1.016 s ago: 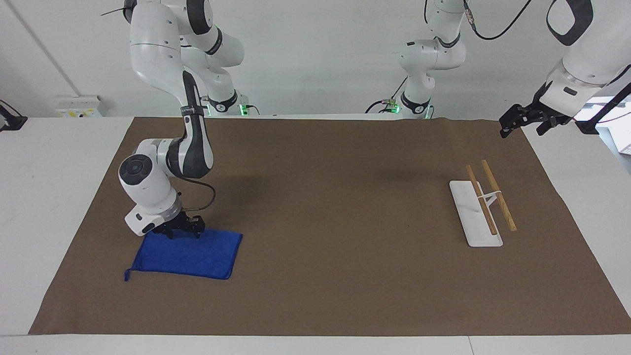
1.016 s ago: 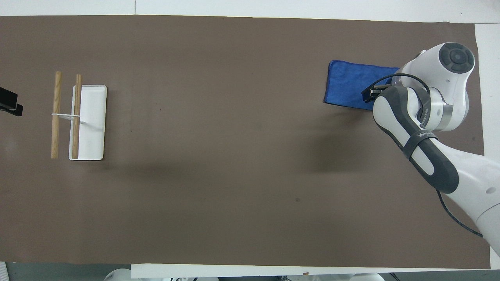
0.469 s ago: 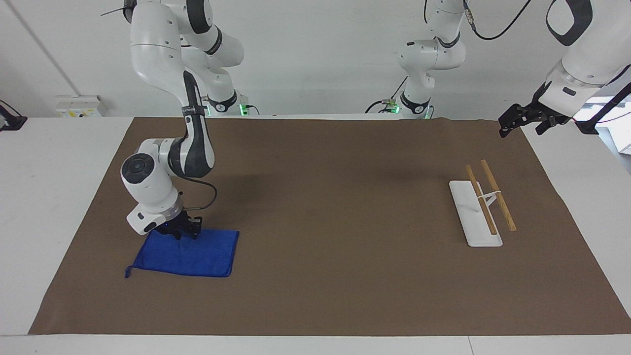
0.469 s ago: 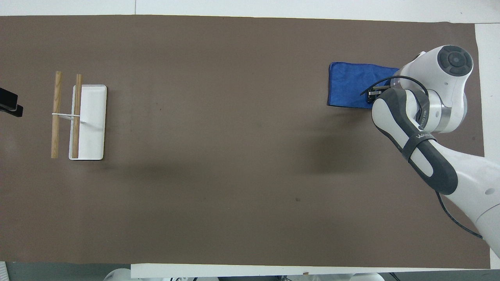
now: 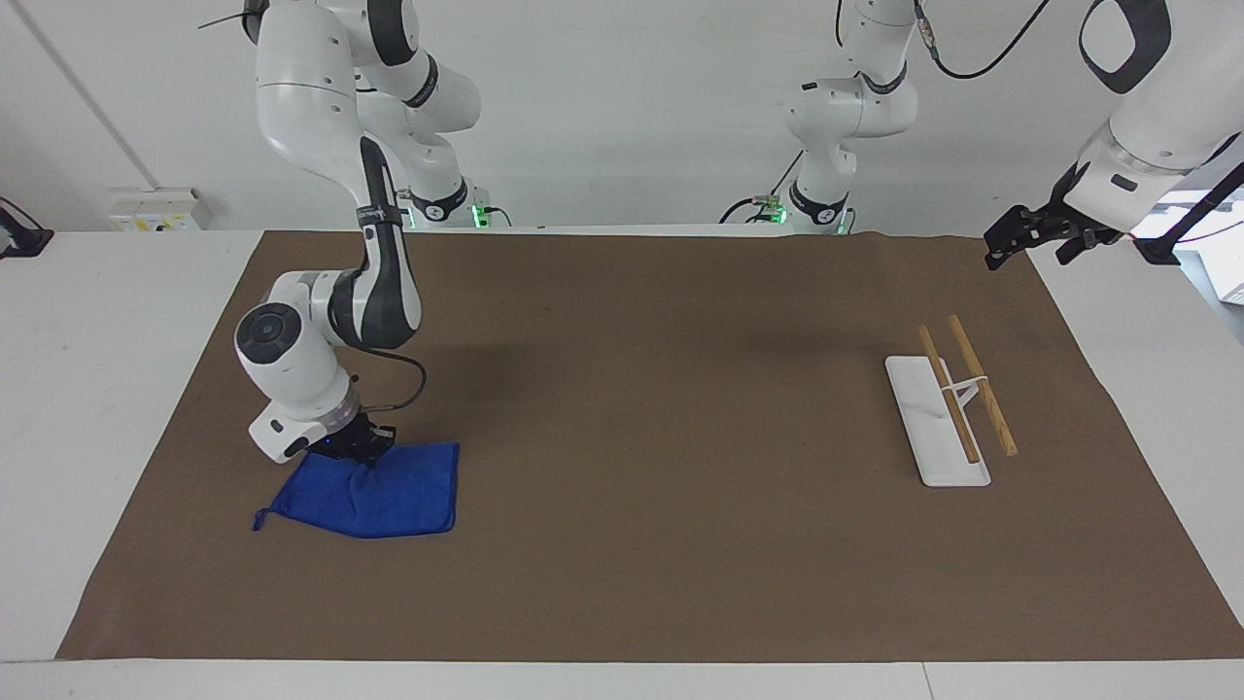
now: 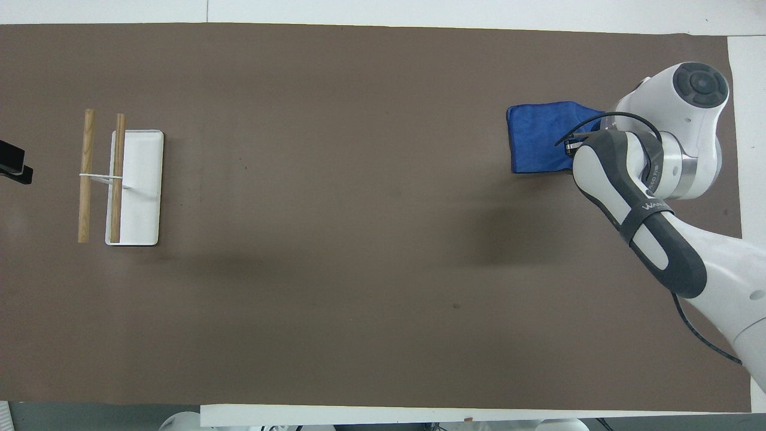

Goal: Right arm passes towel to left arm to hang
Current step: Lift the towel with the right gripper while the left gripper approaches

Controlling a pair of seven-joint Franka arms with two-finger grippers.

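- Since a second ago, the small royal-blue cloth towel [image 5: 372, 493] has bunched and narrowed as its edge nearer the robots rose; most of it still lies on the brown-covered counter [image 5: 641, 408], at the right arm's end.
- Right gripper [image 5: 362, 453] pinches that raised edge, fingers closed narrow on the cloth.
- Left gripper [image 5: 1032, 236] waits in the air at the left arm's end; its fingers are wide open.
- White-based rack with two wooden rails [image 5: 952, 401] stands near it.
- Risk: the thin pinch may slip during lifting, dropping the towel.
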